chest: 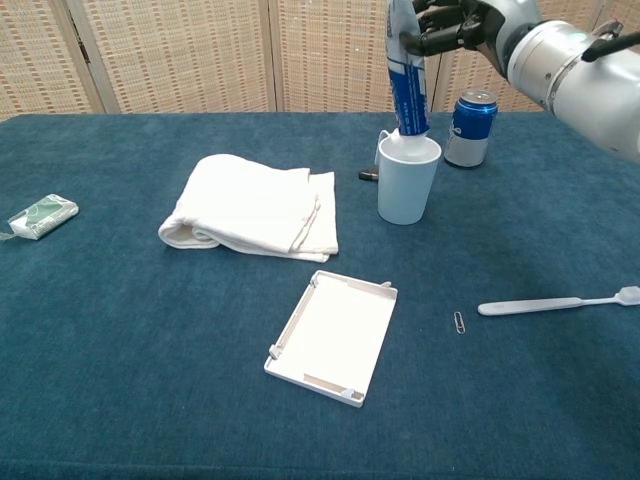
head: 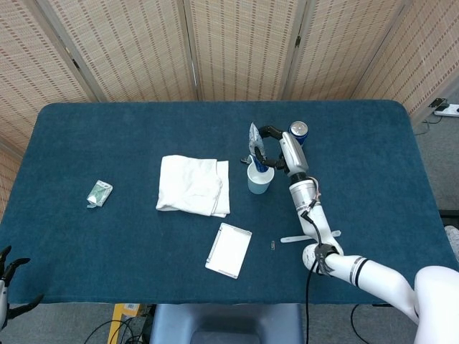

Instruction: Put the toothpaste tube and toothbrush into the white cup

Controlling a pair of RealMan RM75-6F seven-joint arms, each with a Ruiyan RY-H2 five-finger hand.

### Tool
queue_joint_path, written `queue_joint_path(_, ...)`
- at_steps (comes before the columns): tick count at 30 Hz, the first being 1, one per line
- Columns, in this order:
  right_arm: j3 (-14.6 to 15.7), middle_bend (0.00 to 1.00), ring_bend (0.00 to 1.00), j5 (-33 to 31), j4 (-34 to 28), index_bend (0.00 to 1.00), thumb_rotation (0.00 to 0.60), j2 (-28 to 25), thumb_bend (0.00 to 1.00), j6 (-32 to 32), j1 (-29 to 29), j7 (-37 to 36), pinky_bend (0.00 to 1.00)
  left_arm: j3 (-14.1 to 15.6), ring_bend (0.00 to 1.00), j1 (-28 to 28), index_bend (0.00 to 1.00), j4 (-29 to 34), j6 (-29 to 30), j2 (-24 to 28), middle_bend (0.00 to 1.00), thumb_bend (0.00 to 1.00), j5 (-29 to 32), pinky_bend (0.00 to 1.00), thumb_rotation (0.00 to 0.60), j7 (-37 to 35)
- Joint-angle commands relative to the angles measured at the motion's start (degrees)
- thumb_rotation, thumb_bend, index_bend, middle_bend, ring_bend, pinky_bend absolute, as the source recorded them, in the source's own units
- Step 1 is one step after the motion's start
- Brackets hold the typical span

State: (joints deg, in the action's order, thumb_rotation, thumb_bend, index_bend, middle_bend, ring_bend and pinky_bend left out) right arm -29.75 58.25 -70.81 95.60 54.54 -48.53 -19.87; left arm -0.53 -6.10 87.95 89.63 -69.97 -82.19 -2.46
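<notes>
one tube (chest: pixel 407 80) stands nearly upright with its cap end down inside the one white cup (chest: pixel 408 183), which sits upright on the blue table (chest: pixel 150 350). the right hand (chest: pixel 447 25) grasps the tube near its top, fingers wrapped on it. one toothbrush (chest: pixel 556 301) lies flat on the table, well apart from the cup toward the near right, touched by nothing. one paperclip (chest: pixel 459 322) lies just beside the brush's handle end. one blue can (chest: pixel 470 128) stands upright just beyond and to the right of the cup. a small dark thing (chest: pixel 368 175) lies by the cup's left side, too small to tell what it is. one folded white towel (chest: pixel 253 207) lies left of the cup. one flat white tray (chest: pixel 333 336) lies nearer the front edge. one small green packet (chest: pixel 42 215) lies far left. the left hand (head: pixel 10 287) shows only at the head view's lower left corner, off the table, fingers apart and holding nothing.
</notes>
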Motion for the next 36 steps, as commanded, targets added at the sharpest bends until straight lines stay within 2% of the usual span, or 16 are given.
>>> queue_joint_path(1,1.4,0.6,0.33,3.1,3.6,0.68,0.6,2.5,0.35,-0.1,-0.2,-4.6,0.23,0.0,0.02,0.0,0.29,0.1,0.0,0.0,0.05,0.14,0.0,0.15,0.6,0.2)
queue_joint_path(10,5.4,0.6,0.33,10.3,14.1,0.68,0.6,8.1,0.32,2.1,0.3,-14.8,0.23,0.1,0.02,0.1,0.29,0.3,-0.7,-0.1,0.05,0.13,0.3,0.15,0.6,0.5)
queue_joint_path(23,7.3,0.57,0.33,14.0,26.7,0.68,0.6,14.5,0.29,2.4,-0.7,-25.5,0.23,0.1,0.02,0.2,0.29,0.9,-1.0,0.0,0.05,0.14,0.5,0.15,0.6,1.4)
queue_joint_path(27,8.2,0.52,0.33,15.3,28.9,0.68,0.6,15.4,0.29,2.8,-0.8,-27.5,0.23,0.2,0.02,0.0,0.29,1.0,-0.9,0.0,0.05,0.14,0.5,0.15,0.6,1.6)
queue_joint_path(29,8.6,0.48,0.3,16.0,29.5,0.64,0.6,15.5,0.29,3.1,-0.6,-28.7,0.23,0.2,0.02,0.0,0.29,1.0,-0.9,0.0,0.05,0.14,0.5,0.15,0.6,1.7)
queue_joint_path(33,9.4,0.39,0.24,16.9,30.2,0.48,0.6,15.4,0.25,3.5,-0.3,-30.4,0.22,0.2,0.02,0.2,0.29,1.2,-1.2,0.0,0.05,0.13,0.4,0.15,0.6,2.1)
queue_joint_path(36,9.7,0.35,0.2,17.3,30.7,0.4,0.6,15.3,0.23,3.8,-0.1,-31.1,0.2,0.1,0.02,0.4,0.29,1.3,-1.3,-0.2,0.05,0.14,0.3,0.15,0.6,2.4)
